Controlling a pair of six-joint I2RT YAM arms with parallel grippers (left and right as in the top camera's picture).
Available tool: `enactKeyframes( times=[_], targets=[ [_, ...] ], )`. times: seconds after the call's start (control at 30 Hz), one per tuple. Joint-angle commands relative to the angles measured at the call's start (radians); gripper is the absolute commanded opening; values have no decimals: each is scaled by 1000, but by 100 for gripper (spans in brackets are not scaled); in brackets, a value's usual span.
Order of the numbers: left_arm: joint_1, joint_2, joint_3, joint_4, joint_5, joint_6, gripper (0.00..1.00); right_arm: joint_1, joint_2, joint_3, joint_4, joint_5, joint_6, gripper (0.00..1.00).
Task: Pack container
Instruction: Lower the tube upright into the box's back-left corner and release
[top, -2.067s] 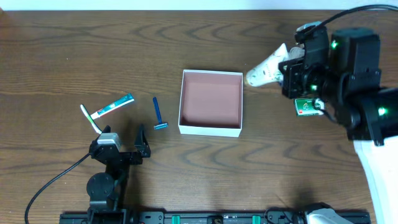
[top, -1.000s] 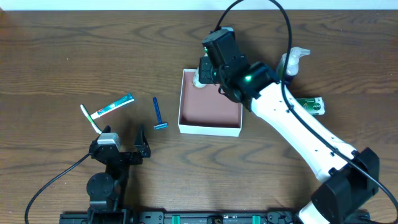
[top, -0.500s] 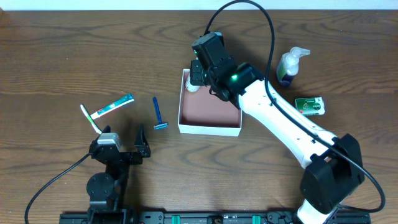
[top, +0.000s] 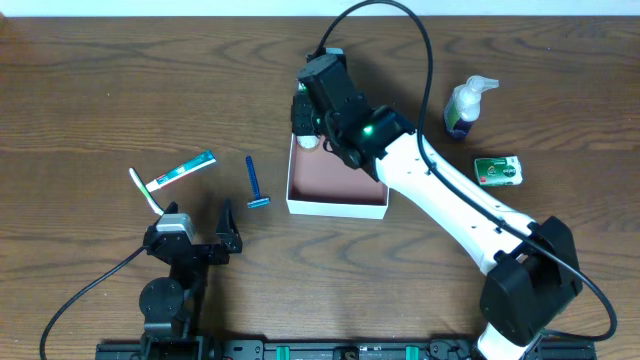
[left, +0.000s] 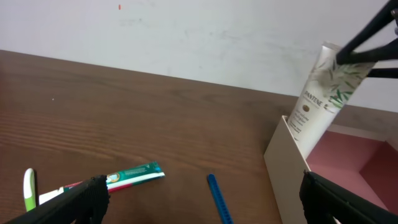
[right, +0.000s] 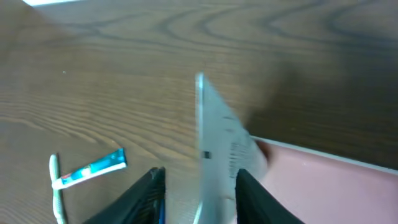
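The container (top: 338, 209), a square white box with a reddish-brown inside, sits mid-table. My right gripper (top: 303, 112) is over its far left corner, opening around a white Pantene tube (top: 309, 140). In the left wrist view the tube (left: 320, 99) leans tilted, its lower end inside the container (left: 287, 169) at that corner. In the right wrist view the tube (right: 217, 149) lies between the fingers (right: 202, 180), blurred. My left gripper (top: 200, 240) rests open and empty at the front left, its fingers also showing in the left wrist view (left: 204, 186).
Left of the container lie a blue razor (top: 255, 183), a toothpaste tube (top: 181, 171) and a toothbrush (top: 145, 192). A pump bottle (top: 465, 105) and a green packet (top: 498, 171) are on the right. The right arm stretches diagonally over the container's right side.
My right arm carried the white tube from the table's right side across to the container's far left corner. The left arm has not moved.
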Motion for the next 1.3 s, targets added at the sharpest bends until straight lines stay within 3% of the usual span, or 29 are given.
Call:
enactKeyframes(
  times=[0.0,0.37,0.57,0.73,1.0,1.27],
  targets=[
    [5,-1,-18,-34,12,2,98,30,-8,19,23,-6,3,41],
    [5,-1,-18,-34,12,2,98,54,-8,19,9,-11,105,31],
    [5,-1,-18,-34,12,2,98,49,-9,19,2,19,96,36],
    [5,-1,-18,-34,12,2,98,37,-9,19,2,23,-6,46],
    [5,-1,-18,-34,12,2,98,16,-9,19,14,23,-194,46],
    [5,-1,-18,-34,12,2,98,11,-8,19,44,19,-295,45]
  ],
)
